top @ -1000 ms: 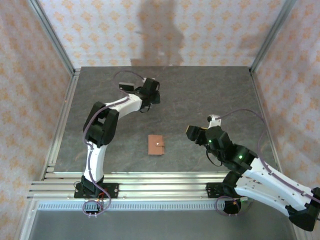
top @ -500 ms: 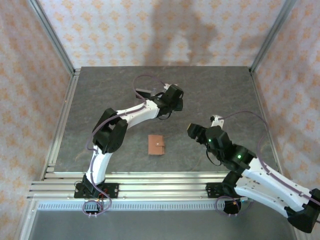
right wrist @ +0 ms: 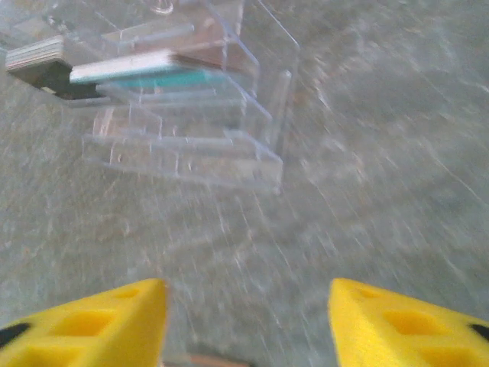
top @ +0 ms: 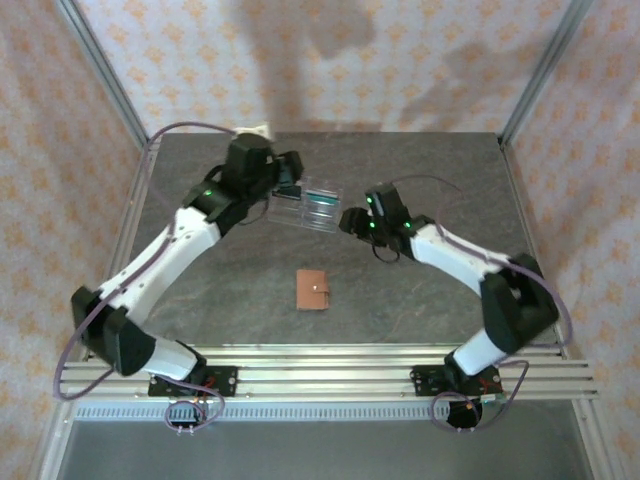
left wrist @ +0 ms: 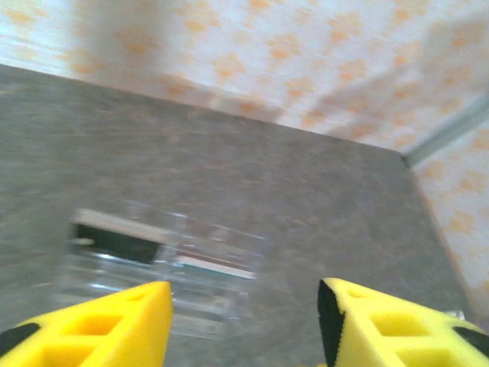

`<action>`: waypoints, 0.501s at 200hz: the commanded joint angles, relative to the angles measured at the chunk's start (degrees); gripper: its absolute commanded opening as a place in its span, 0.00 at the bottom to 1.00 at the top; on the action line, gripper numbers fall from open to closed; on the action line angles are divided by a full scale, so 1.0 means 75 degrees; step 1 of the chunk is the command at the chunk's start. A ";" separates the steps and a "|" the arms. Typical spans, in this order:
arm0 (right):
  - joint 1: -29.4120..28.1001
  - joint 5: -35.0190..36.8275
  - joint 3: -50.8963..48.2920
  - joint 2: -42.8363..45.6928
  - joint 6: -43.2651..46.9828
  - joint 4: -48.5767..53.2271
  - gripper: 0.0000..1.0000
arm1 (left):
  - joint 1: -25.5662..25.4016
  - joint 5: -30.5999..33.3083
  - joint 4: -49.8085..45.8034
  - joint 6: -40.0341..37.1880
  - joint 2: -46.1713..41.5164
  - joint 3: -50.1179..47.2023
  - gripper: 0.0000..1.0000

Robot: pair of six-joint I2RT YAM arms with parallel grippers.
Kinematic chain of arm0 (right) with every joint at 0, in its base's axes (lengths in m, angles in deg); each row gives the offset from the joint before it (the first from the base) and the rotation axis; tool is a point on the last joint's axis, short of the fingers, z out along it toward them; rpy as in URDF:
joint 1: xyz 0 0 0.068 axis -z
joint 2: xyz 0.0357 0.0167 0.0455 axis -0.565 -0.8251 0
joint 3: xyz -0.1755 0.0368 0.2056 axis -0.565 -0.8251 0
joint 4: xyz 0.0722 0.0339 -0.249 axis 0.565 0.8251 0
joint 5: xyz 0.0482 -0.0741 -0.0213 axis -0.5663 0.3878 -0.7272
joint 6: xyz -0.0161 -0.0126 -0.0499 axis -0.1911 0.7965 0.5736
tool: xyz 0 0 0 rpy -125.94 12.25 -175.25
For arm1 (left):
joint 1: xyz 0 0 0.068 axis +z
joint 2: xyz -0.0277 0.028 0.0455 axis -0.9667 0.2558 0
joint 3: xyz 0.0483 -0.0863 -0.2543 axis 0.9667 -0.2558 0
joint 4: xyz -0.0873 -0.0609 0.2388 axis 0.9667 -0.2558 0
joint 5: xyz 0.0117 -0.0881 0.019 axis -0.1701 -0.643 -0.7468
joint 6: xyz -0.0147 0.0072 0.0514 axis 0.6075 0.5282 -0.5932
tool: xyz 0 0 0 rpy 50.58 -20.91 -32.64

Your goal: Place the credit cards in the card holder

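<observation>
Looking down on the tabletop [top: 420,300], we see both arms stretched toward the clear card holder [top: 305,207] near the back. The left claw [left wrist: 243,294] hangs high above it, fingers parted and empty. The right claw [right wrist: 246,294] faces its stepped front, likewise spread, with nothing between its fingers. In the holder's slots we make out a black card [right wrist: 57,84] and a teal card [right wrist: 164,79], each with an edge poking out. A brown wallet [top: 312,290] lies well apart, nearer the bases. We reckon these cards are light, stiff and slick, so pinch squarely across an exposed edge or they skate. The holder looks light too, and a nudge could slide it.
</observation>
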 commanded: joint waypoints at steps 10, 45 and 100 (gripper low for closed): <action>0.0030 0.0367 0.1072 -0.1218 0.0885 0.0084 0.52 | 0.0701 -0.0477 -0.0915 0.0039 -0.1198 -0.1552 0.67; -0.0041 0.1164 0.1740 -0.2166 0.1259 -0.0029 0.53 | 0.1315 -0.0779 -0.1413 -0.0040 -0.2206 -0.2568 0.71; -0.0192 0.1470 0.2335 -0.2801 0.1066 -0.0185 0.52 | 0.1384 -0.0892 -0.1587 -0.0049 -0.2294 -0.3090 0.73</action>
